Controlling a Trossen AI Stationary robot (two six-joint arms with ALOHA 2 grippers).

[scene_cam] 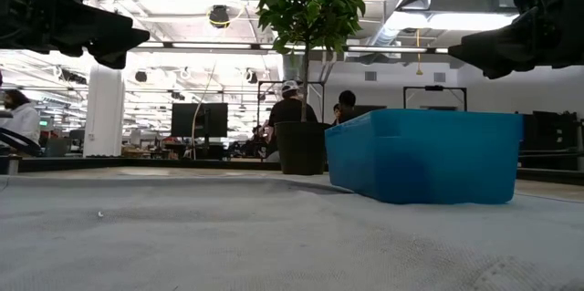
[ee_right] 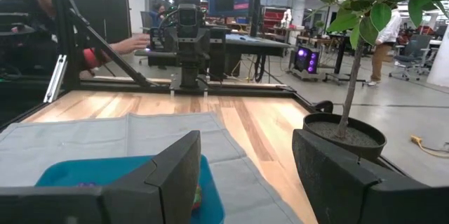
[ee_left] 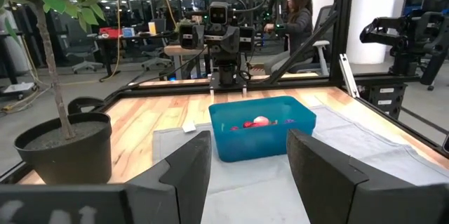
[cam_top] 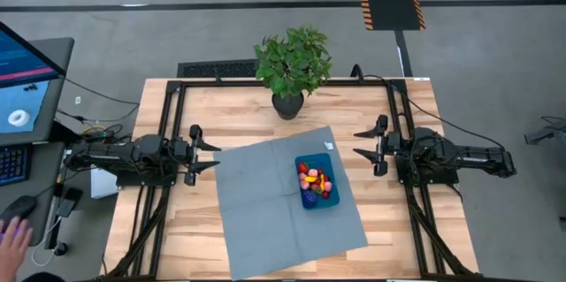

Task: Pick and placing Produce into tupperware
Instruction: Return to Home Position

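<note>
The blue tupperware (cam_top: 317, 182) stands on a grey-blue cloth mat (cam_top: 265, 220), toward the mat's right side. Inside it lies the produce (cam_top: 315, 180), small red, pink, yellow and purple pieces; a pink and a red piece (ee_left: 258, 121) show over its rim in the left wrist view. My left gripper (cam_top: 210, 153) stands open at the table's left, pointing level toward the mat. My right gripper (cam_top: 363, 143) stands open at the table's right, facing it. Neither has anything between its fingers.
A leafy potted plant (cam_top: 292, 70) stands at the table's far middle, just beyond the mat. A black frame (cam_top: 168, 96) runs around the table. People sit and stand in the room behind. A hand (cam_top: 11, 240) rests at a desk left of the table.
</note>
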